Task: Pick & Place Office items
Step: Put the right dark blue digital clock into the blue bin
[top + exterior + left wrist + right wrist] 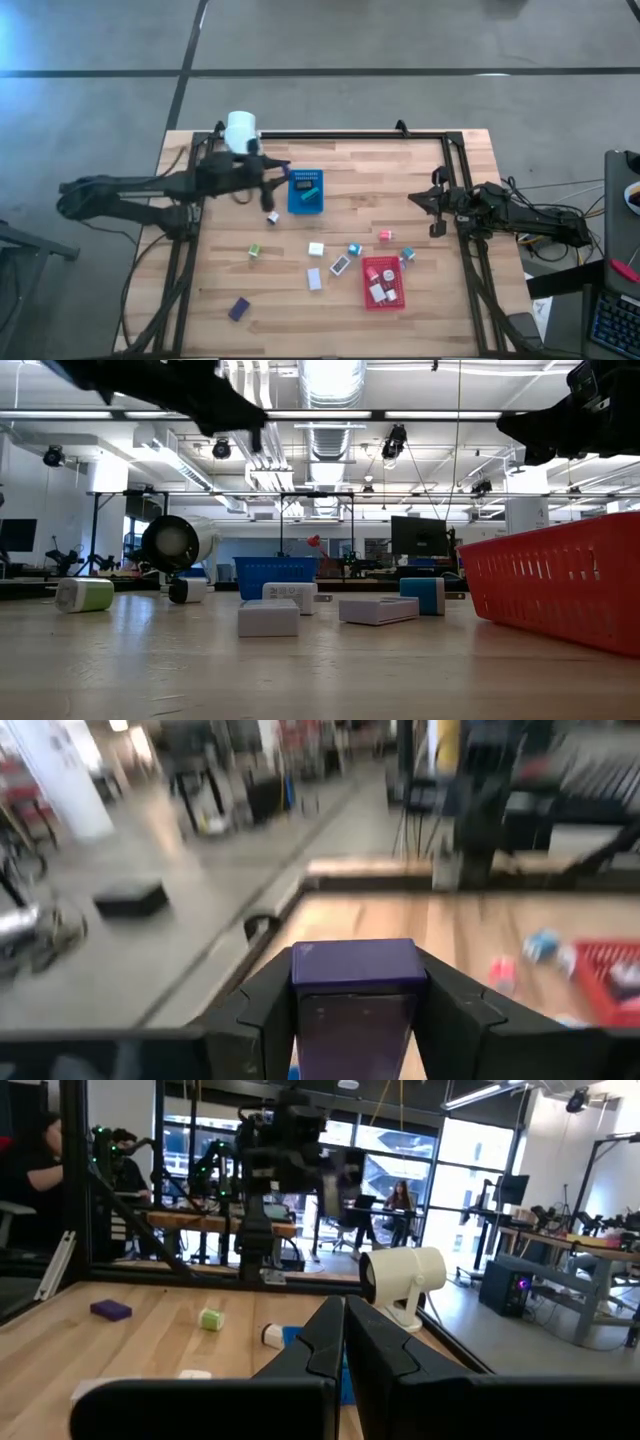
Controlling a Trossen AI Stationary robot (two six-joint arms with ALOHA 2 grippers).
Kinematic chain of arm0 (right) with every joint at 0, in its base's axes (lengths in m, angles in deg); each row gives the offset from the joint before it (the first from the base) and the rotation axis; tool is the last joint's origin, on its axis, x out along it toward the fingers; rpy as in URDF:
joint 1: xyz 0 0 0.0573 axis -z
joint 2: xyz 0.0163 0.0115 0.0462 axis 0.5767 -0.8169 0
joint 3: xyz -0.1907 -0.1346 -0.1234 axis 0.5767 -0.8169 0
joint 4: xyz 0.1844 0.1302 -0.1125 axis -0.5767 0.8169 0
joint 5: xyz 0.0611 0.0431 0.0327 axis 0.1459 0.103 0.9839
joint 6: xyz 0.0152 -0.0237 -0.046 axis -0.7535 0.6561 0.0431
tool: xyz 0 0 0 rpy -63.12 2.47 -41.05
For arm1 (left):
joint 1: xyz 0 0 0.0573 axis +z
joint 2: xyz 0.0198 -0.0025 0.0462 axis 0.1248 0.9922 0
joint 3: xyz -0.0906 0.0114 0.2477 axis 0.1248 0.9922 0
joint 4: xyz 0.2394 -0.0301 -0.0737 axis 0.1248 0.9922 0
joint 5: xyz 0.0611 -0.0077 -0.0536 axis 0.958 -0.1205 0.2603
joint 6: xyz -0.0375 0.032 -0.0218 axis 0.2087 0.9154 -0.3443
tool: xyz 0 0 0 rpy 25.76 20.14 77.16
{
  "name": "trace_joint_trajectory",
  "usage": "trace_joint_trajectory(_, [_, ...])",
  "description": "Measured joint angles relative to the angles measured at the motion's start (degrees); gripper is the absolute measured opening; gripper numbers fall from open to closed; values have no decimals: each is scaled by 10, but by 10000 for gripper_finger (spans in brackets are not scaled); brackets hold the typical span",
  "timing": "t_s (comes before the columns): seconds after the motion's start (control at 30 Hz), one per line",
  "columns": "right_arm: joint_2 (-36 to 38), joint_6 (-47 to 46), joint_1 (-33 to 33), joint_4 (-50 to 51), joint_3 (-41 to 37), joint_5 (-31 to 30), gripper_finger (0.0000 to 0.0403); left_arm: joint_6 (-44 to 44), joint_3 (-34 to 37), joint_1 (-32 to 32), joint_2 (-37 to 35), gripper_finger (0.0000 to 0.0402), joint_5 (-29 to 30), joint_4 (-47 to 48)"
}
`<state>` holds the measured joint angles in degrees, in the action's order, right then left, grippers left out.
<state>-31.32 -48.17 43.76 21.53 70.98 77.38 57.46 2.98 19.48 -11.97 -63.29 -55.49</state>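
- Left gripper point(355, 1020): clamped on a purple block point(356, 982), which sits between the two dark fingers point(262, 1010). In the high view this gripper point(268, 172) is raised over the back left part of the bench point(440, 300), just beside the blue tray point(305, 191).
- Right gripper point(344, 1342): fingers pressed together, holding nothing. In the high view it point(418, 201) waits above the right side of the bench, well apart from the items.
- Blue tray: stands at the back centre of the bench and contains a few small dark pieces; their type cannot be determined.
- Red tray point(383, 283): stands front right and contains white pieces point(378, 292).
- Loose office items on the bench between the trays:
  - a white block point(316, 249) at centre;
  - a flat white piece point(314, 278) just in front of it;
  - a teal block point(354, 250) and a pink-red block point(385, 235) to the right;
  - a green block point(254, 252) to the left;
  - a second purple block point(238, 309) at front left, apart from the rest.
- A white cylindrical device point(241, 131) stands at the back left edge of the bench, near the left arm.
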Motion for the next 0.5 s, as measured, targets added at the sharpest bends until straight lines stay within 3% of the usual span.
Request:
trace_joint_trajectory(0.23, [0,2,0,0,0,0,8,3,-92,35,156,155,-29,92])
trace_joint_trajectory(0.5, [0,2,0,0,0,0,8,5,-117,70,282,155,-71,105])
